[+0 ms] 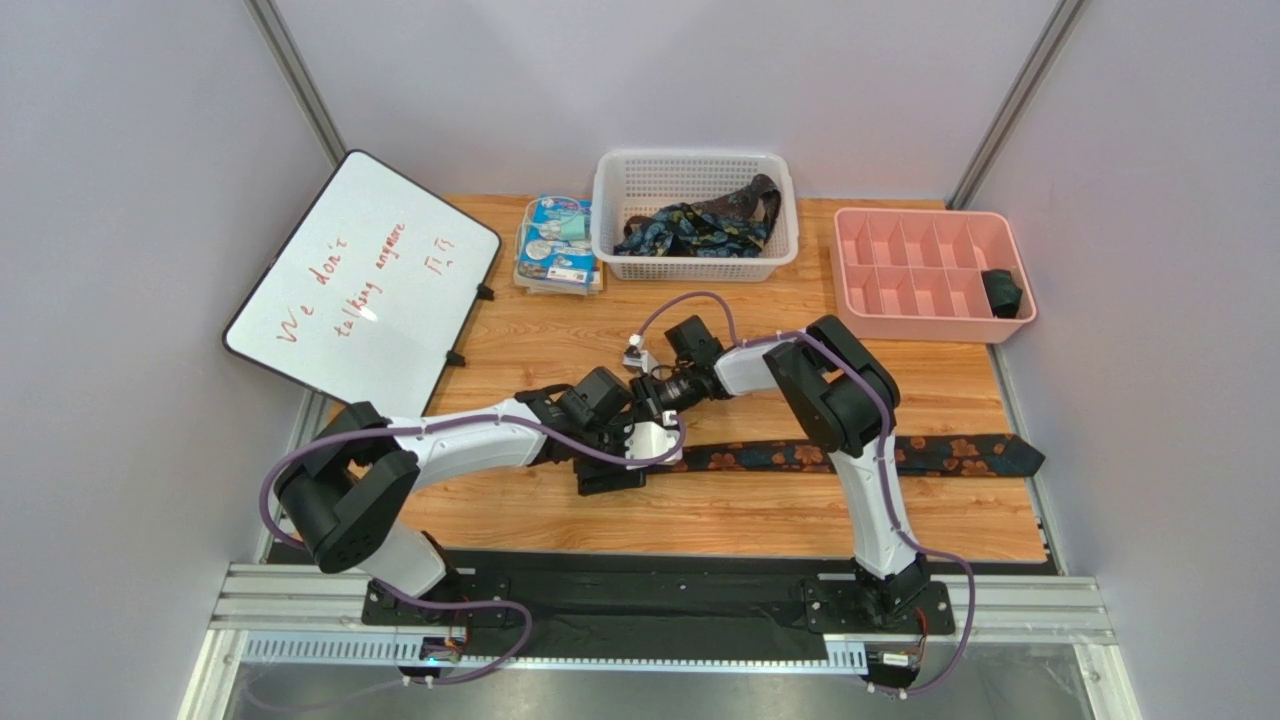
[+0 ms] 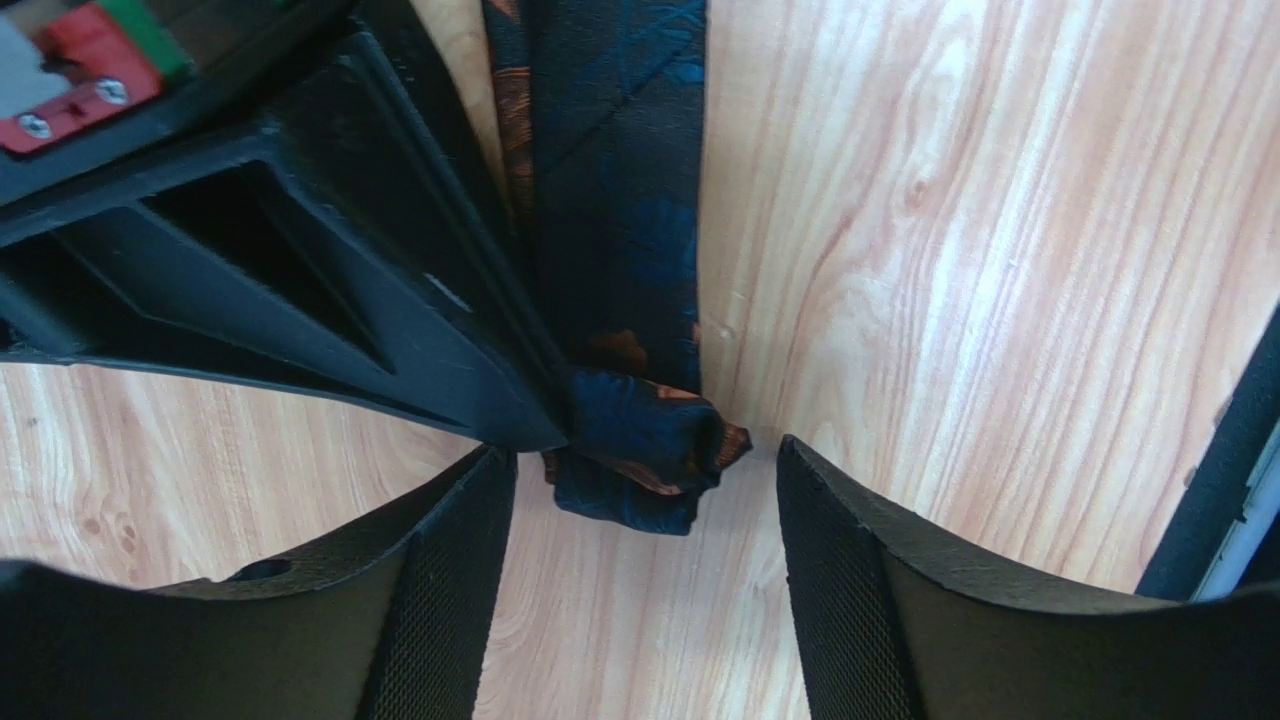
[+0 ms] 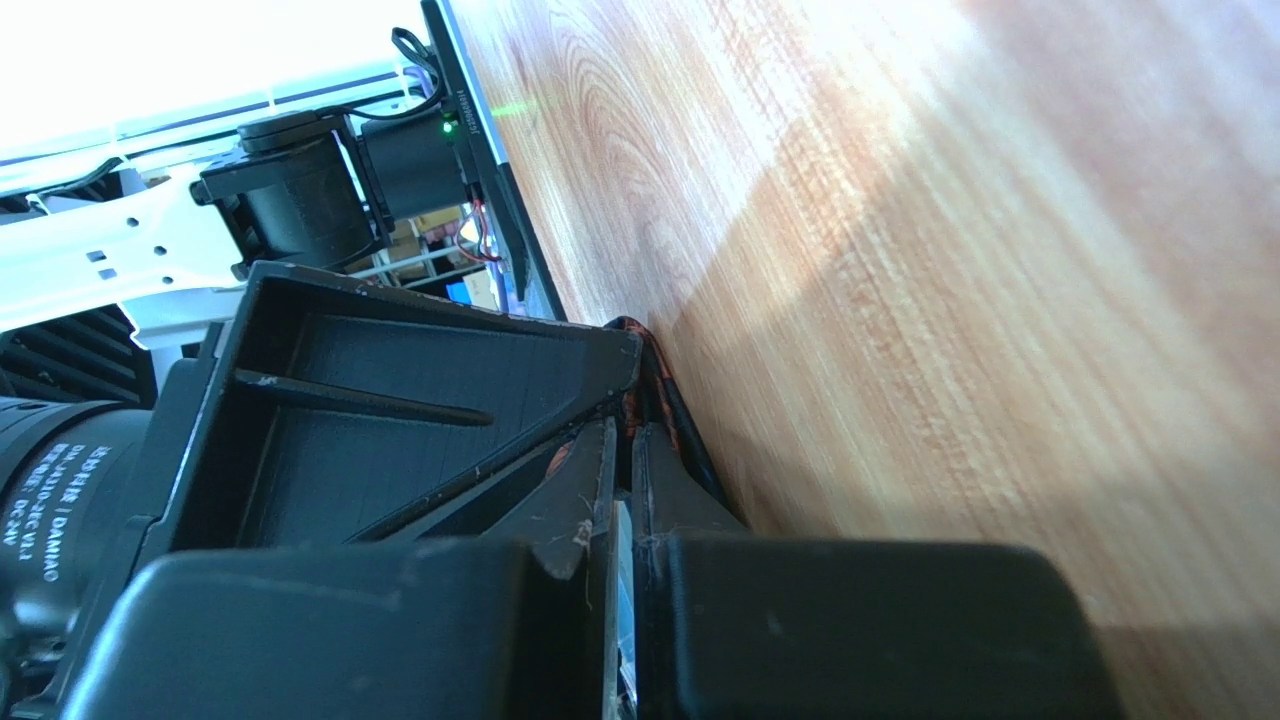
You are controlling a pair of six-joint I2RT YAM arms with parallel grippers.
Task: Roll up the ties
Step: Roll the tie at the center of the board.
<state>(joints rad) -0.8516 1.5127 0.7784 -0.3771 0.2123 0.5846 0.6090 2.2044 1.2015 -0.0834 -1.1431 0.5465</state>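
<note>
you're at the start of the roll: the right gripper (image 3: 624, 443) is clamped on the tie (image 1: 902, 452) at its left end, where a small first fold (image 2: 643, 450) has formed. the left gripper (image 2: 643, 468) straddles that fold, jaws apart, gripping nothing (as far as i can see). next, i'd judge, close left on the fold and turn it along the strip. fingers crowd there. bare wood lies either side, and the tie's far end nears the table (image 1: 706, 518) edge on the right.

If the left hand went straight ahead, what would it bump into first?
Probably the tie's rolled-up end, right ahead between its open fingers, pinched by the right hand.
</note>
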